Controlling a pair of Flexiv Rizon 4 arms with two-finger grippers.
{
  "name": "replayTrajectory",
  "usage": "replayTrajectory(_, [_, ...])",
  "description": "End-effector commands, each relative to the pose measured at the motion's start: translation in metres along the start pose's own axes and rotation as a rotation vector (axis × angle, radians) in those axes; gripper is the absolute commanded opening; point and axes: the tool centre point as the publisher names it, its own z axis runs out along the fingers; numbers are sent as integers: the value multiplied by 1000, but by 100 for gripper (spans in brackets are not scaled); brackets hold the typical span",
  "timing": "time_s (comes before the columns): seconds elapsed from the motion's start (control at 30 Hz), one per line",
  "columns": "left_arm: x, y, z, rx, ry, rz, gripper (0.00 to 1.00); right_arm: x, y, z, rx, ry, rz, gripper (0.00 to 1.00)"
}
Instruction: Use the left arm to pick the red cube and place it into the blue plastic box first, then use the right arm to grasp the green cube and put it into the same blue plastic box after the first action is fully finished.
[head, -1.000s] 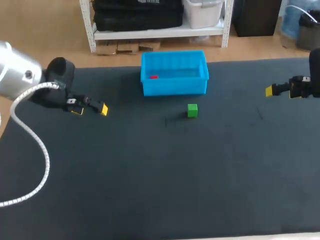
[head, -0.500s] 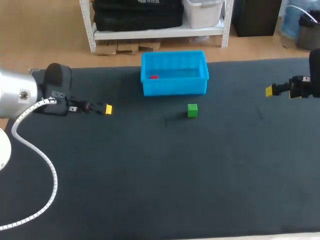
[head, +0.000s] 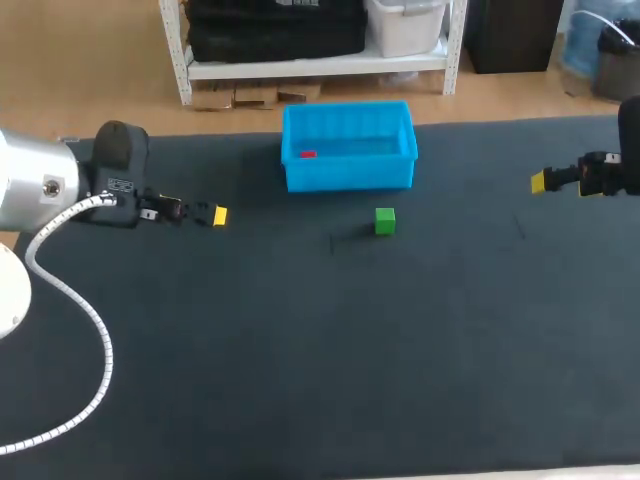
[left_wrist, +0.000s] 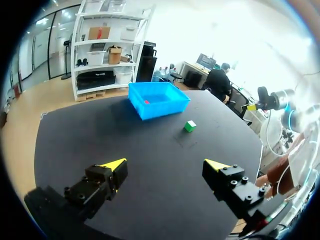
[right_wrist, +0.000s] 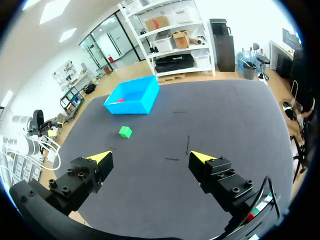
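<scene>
The red cube (head: 307, 154) lies inside the blue box (head: 349, 172) at the far side of the bench (head: 300, 360); the green cube (head: 385, 221) sits on the bench near the box's front wall. The left pincer (left_wrist: 165, 164) and right pincer (right_wrist: 150, 156) both stand with fingers apart, well away from either cube.

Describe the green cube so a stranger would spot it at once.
On the dark table, find the blue box near the far edge. In front of its right half, apart from it, sits the green cube; the red cube lies inside the box.
</scene>
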Motion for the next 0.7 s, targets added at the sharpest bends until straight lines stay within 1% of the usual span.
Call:
replayTrajectory(0.03, [-2,-1,2,-7,6,-1,100,0,0,0,0,0,0,100])
replayTrajectory(0.2, [-2,-1,2,-7,6,-1,100,0,0,0,0,0,0,100])
replayTrajectory(0.23, [-2,-1,2,-7,6,-1,100,-3,0,-2,28,14,-1,100])
replayTrajectory(0.3, [-2,-1,2,-7,6,-1,100,-11,1,-4,60,64,-12,100])
replayTrajectory(0.33, [-2,-1,2,-7,6,-1,100,-15,1,-3,92,97,-8,100])
replayTrajectory(0.43, [-2,-1,2,-7,6,-1,100,-28,3,4,134,180,2,100])
replayTrajectory(0.5, [-2,-1,2,-7,6,-1,100,-37,5,11,158,232,7,100])
replayTrajectory(0.7, [-2,-1,2,-7,6,-1,100,-59,12,43,201,343,48,100])
